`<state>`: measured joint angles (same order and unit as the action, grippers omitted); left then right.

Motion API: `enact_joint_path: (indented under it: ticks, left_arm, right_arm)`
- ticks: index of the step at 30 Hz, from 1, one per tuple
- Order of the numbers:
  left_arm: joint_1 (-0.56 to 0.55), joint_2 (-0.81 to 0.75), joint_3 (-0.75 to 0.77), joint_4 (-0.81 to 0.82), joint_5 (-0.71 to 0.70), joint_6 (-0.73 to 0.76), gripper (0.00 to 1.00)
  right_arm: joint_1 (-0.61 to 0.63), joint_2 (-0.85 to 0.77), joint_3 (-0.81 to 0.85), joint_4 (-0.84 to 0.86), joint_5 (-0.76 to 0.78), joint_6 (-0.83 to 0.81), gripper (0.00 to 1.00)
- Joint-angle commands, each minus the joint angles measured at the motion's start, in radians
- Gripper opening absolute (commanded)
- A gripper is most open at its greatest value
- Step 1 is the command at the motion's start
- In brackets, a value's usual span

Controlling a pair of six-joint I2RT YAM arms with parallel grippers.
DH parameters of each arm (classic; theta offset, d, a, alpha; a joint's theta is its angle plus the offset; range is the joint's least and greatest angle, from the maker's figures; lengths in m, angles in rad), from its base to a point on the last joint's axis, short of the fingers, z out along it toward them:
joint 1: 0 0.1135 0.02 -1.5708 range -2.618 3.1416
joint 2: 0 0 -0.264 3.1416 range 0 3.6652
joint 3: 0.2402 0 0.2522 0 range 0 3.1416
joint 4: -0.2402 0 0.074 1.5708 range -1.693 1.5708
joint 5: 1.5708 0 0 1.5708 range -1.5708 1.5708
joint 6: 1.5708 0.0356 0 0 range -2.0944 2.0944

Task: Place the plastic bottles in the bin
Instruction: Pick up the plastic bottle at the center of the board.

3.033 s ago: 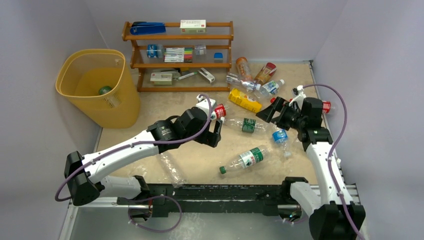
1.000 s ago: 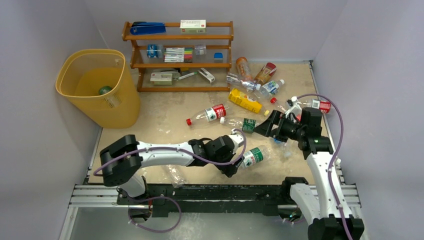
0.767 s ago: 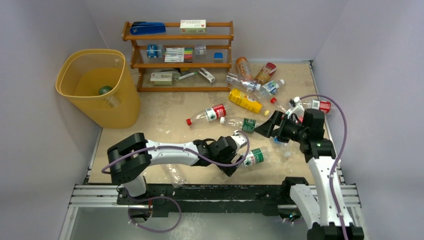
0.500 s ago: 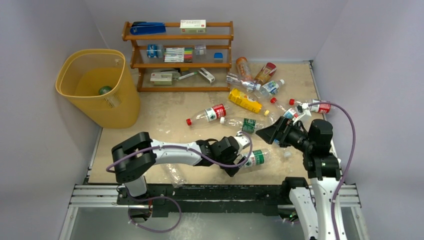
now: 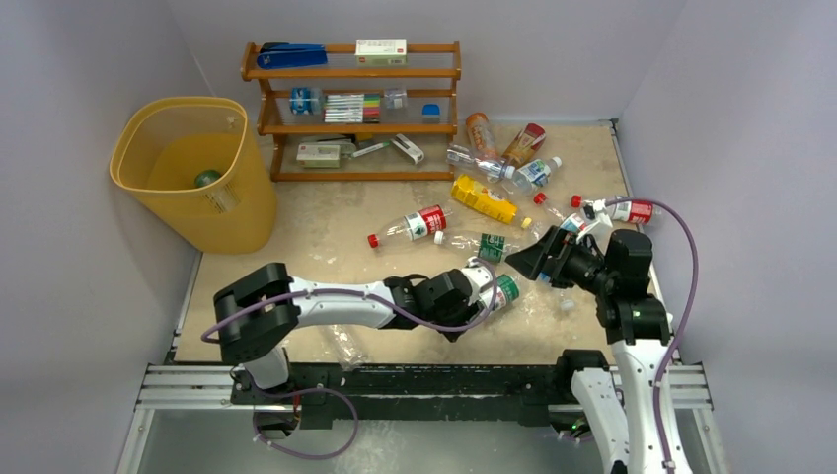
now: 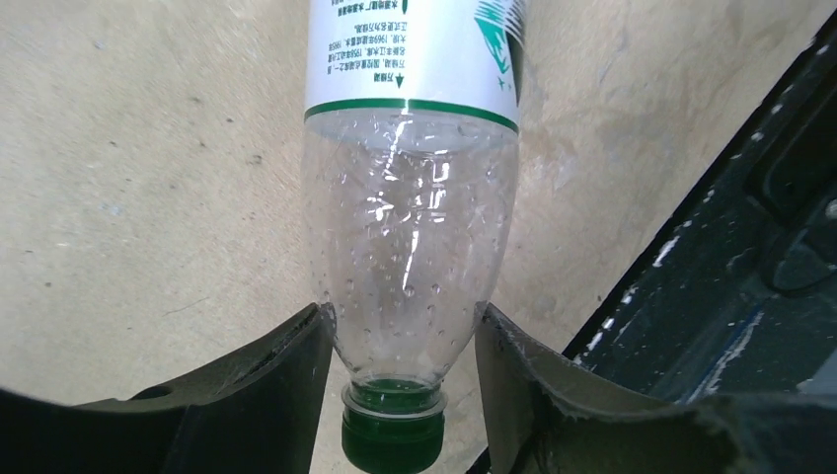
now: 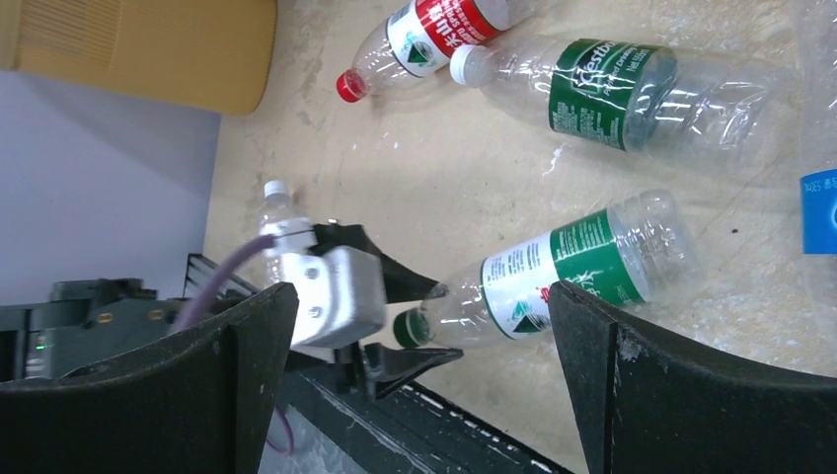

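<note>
The green-labelled bottle [image 7: 612,94] in the right wrist view carries white script that looks like "C'estbon", though it is not sharp. The white-labelled bottle [image 6: 410,197] in the left wrist view bears columns of small Chinese print, too fine to read. The red-labelled bottle [image 7: 424,35] shows the word "Spring".

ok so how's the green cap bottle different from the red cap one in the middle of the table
The green-capped bottle has a green and white label; the red-capped bottle has a mostly red one. The green-capped bottle has the left gripper closing around its neck; the red-capped bottle lies free, with nothing touching it. Both are clear, capped and outside the bin.
</note>
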<state>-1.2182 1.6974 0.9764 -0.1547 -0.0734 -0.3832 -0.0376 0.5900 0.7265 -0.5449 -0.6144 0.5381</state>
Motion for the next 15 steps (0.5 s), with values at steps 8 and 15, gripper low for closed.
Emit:
enact_joint_path:
  ticks: [8, 15]
  left_arm:
    - [-0.003, -0.299, -0.007, -0.058, -0.122, -0.106, 0.52]
    - [0.014, -0.428, 0.031, -0.16, -0.193, -0.145, 0.51]
  right_arm:
    - [0.0, 0.021, 0.056, -0.024, 0.019, -0.047, 1.0]
    - [0.0, -0.032, 0.102, -0.083, 0.033, -0.036, 1.0]
